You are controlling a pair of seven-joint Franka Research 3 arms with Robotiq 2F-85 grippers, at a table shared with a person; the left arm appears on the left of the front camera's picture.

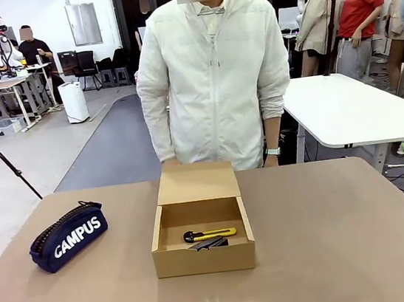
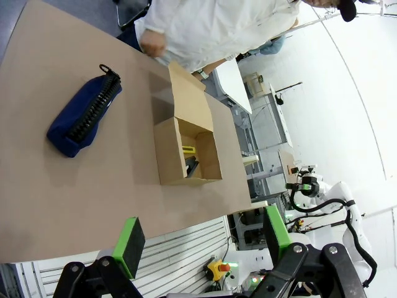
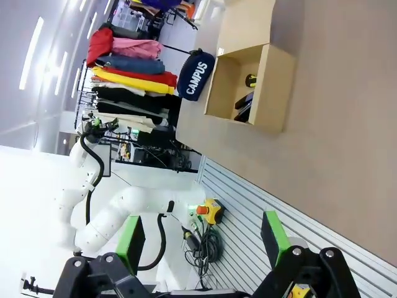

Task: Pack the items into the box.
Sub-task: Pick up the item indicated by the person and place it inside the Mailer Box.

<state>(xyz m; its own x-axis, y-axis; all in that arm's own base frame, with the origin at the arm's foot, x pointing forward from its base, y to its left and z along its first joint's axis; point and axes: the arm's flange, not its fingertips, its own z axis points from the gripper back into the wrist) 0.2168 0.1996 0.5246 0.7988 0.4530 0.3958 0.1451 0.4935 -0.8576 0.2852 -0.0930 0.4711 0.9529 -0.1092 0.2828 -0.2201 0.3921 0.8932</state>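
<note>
- Small rectangular brown cardboard box (image 1: 205,259) sits mid-surface (image 1: 347,236), open. Its hinged lid flap (image 1: 197,183) is tilted up at the far side.
- Slim yellow-and-black utility knife (image 1: 210,234) lies flat on the box floor. Small black stapler (image 1: 210,243) is just beside it, closer to the near wall.
- Navy zip pencil case with white "CAMPUS" lettering (image 1: 69,236) rests on the surface outside the box, toward the robot's left and apart from the box.
- Left claw (image 2: 202,239): green pads spread wide, nothing between them, clear of the surface.
- Right claw (image 3: 201,241): likewise wide and empty.
- Person in a white jacket (image 1: 210,68) stands at the far edge, behind the box.
</note>
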